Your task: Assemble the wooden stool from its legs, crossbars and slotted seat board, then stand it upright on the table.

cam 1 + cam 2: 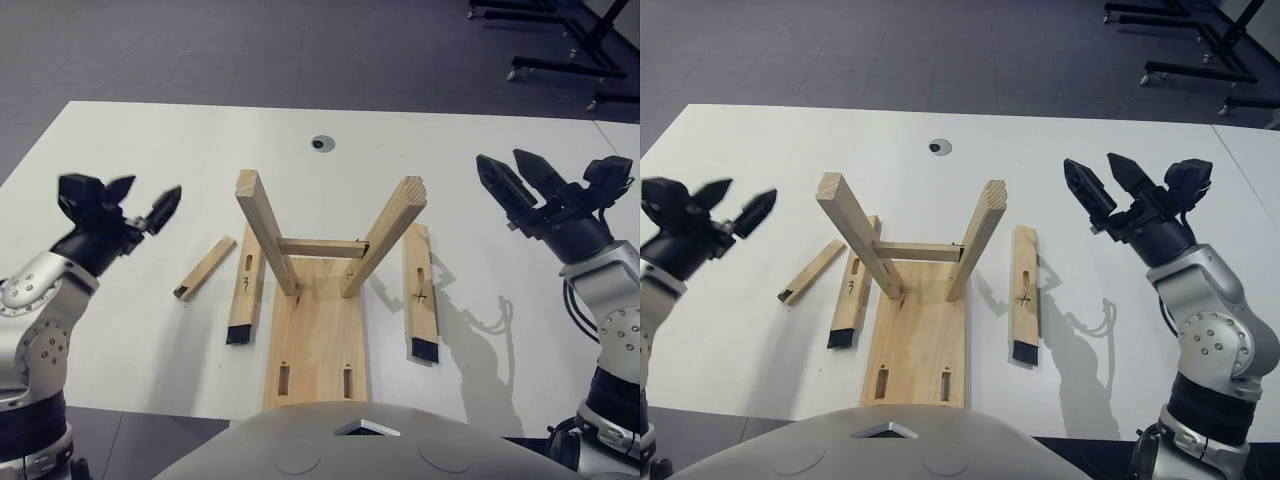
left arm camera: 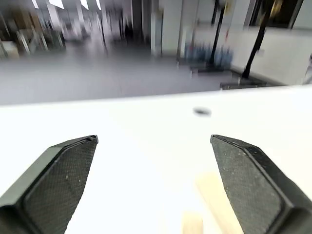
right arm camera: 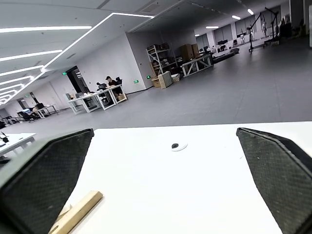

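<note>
Our left end effector [image 1: 150, 196] and right end effector [image 1: 500, 160] hang released while the seat board [image 1: 315, 335], by the worktop's [image 1: 160, 350] near edge, carries two upright legs [image 1: 263, 230], so we judge the loose crossbar [image 1: 420, 295] needs grasping next.

Grey floor [image 1: 200, 50], ceiling strip lights [image 3: 44, 29]

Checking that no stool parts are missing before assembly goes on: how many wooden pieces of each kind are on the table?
Seat board: 1
Legs: 4, namely two standing legs set in the board and two flat legs beside it
Crossbars: 2, namely a fitted crossbar and a loose crossbar
Total: 7
</note>
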`<move>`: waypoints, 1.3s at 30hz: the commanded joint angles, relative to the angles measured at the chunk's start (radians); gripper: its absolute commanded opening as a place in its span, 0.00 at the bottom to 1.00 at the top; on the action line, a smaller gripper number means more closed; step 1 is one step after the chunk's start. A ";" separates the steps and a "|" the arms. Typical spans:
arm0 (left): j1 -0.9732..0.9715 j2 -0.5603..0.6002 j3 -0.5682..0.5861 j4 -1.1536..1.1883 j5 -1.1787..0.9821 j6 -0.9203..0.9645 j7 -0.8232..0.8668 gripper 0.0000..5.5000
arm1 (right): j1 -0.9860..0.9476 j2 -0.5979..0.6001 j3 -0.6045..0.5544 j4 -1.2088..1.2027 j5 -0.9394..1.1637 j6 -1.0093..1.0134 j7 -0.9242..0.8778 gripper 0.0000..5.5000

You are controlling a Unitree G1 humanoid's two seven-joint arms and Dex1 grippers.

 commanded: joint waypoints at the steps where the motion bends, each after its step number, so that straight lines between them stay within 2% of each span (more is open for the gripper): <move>1: 0.103 -0.013 -0.134 -0.019 0.088 0.005 -0.017 0.77 | -0.011 0.012 0.008 -0.011 0.000 -0.002 -0.043 0.98; 6: 0.146 -0.001 -0.213 0.048 0.185 -0.001 -0.023 0.77 | -0.038 0.021 0.006 -0.008 0.043 0.004 -0.070 0.98; 13: 0.123 0.007 -0.166 0.179 0.239 -0.055 -0.073 0.77 | -0.040 0.034 0.028 -0.007 0.094 0.007 -0.066 0.98; 17: 0.126 0.006 -0.186 0.191 0.235 -0.025 -0.107 0.77 | -0.054 0.039 0.032 -0.003 0.114 0.004 -0.071 0.98; 20: 0.127 0.011 -0.189 0.182 0.210 0.054 -0.116 0.72 | -0.068 0.027 0.032 0.002 0.160 0.027 -0.071 0.98; 25: 0.129 0.042 -0.228 0.197 0.234 0.131 -0.117 0.57 | -0.096 0.014 0.038 -0.007 0.188 0.029 -0.075 0.98; 32: 0.157 0.116 -0.305 0.169 0.294 0.067 -0.196 0.39 | -0.115 0.014 0.032 0.010 0.198 0.015 -0.075 0.98; 39: 0.124 0.094 -0.280 0.186 0.271 0.035 -0.215 0.23 | -0.129 0.017 0.037 0.020 0.196 0.006 -0.069 0.98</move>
